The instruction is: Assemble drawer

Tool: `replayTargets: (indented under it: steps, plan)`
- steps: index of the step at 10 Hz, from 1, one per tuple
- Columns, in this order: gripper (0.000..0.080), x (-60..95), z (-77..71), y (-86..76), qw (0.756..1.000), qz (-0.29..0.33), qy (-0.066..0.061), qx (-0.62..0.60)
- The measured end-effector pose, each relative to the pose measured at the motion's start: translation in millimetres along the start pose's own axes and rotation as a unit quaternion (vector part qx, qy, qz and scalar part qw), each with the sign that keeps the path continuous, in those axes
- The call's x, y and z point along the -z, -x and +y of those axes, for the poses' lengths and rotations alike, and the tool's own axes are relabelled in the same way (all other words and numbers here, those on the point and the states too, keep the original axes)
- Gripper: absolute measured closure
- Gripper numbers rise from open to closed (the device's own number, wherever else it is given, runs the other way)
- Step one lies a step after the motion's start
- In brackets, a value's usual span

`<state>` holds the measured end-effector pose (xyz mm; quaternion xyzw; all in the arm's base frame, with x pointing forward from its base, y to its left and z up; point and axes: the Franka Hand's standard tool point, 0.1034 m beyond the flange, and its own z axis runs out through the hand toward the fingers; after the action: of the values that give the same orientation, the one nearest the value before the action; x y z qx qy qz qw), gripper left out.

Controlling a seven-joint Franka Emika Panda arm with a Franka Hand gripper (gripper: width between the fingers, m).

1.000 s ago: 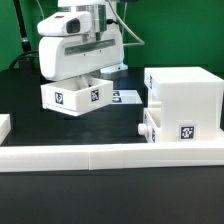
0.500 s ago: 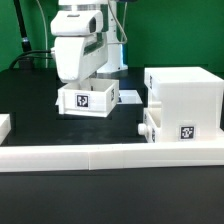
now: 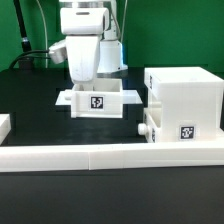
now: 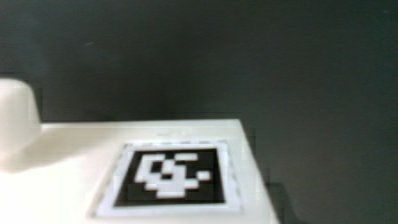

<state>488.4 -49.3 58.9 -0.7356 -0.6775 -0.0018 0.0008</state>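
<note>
Since a second ago the box tray (image 3: 97,101) has turned: it showed two tagged faces at an angle then, and now one face with its square tag (image 3: 97,102) looks straight out, a separate white sheet behind it showing on either side. It has also shifted toward the exterior view's right and is still held above the black table (image 3: 30,110).

At the far 9 o'clock edge of the exterior view a small white end of the border wall shows, joined to the front wall. The long low border wall (image 3: 70,155) runs across the front, toward 6 o'clock. A wide bare stretch of table lies between that wall and the tray, and more open table spreads toward 9 o'clock of the tray.

The gripper (image 3: 86,78) comes down from 12 o'clock onto the tray's rear rim; its fingertips are clamped on it. The wrist view shows only a blurred white surface (image 4: 160,150) with a tag and a white rounded shape (image 4: 15,120).

Toward 3 o'clock the white sheet behind the tray ends just beside the large casing (image 3: 185,100); whether they touch I cannot tell. A knobbed tray (image 3: 165,128) already sits in the casing's lower front.
</note>
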Motion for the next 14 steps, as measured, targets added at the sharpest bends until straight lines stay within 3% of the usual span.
replayTargets:
  steps: [4,6,8,11,14]
  plan:
    - [0.0757,-3.7,0.6,-0.9,1.000,0.001,-0.005,0.001]
    - [0.0757,-3.3,17.0,-9.4,1.000,0.003,-0.008,0.009]
    - [0.0757,-2.4,29.1,-21.4,1.000,0.003,0.000,0.027]
    - [0.0757,-5.0,25.6,-17.6,1.000,0.003,-0.004,0.023]
    - [0.0757,-2.4,29.4,-26.2,1.000,0.003,-0.003,0.029]
